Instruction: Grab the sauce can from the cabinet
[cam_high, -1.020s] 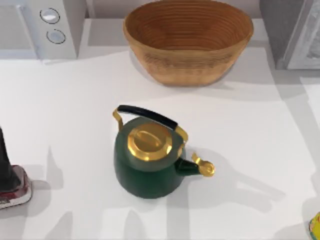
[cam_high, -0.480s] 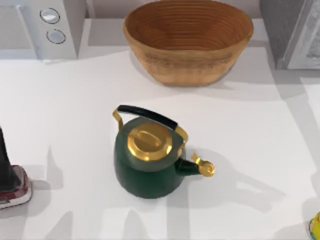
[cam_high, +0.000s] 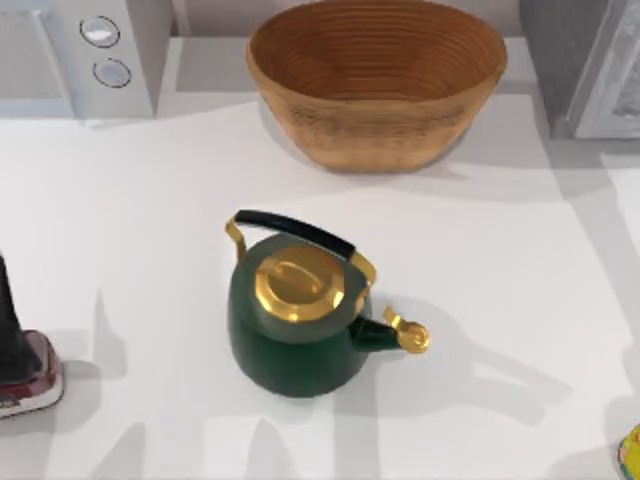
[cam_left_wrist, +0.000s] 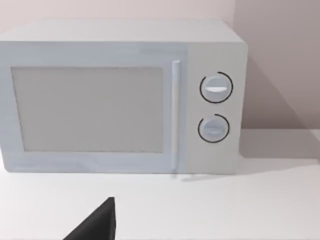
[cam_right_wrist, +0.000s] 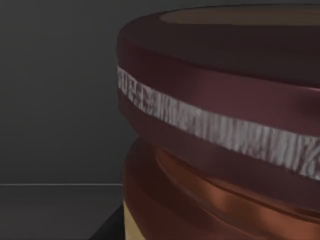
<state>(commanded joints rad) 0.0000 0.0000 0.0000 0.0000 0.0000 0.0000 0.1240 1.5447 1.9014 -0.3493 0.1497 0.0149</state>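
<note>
At the far left of the white table (cam_high: 150, 200) stood a pale grey microwave oven with two round dials (cam_high: 100, 50), which the left wrist view faced squarely across a bare stretch of tabletop. Low at the left edge of the top view sat a dark object with a red-and-white part at its foot (cam_high: 25, 370); a black wedge at the bottom of the left wrist view may be part of the left arm's gripper, but whether those fingers were parted or closed I cannot tell. Mid-table stood a dark green kettle with a gold lid, gold spout and black handle (cam_high: 295, 325), and behind it a wide woven wicker basket (cam_high: 375, 80). At the far right rose a grey cabinet (cam_high: 580, 65), and a yellow object (cam_high: 631, 452) peeked in at the bottom right corner. In the right wrist view the small maroon-brown sauce can with a pale band (cam_right_wrist: 225, 130) loomed very close inside a dark grey enclosure, standing on its floor; the right gripper's fingers could not be made out, so whether they were parted, closed or gripping the can I cannot tell.
</note>
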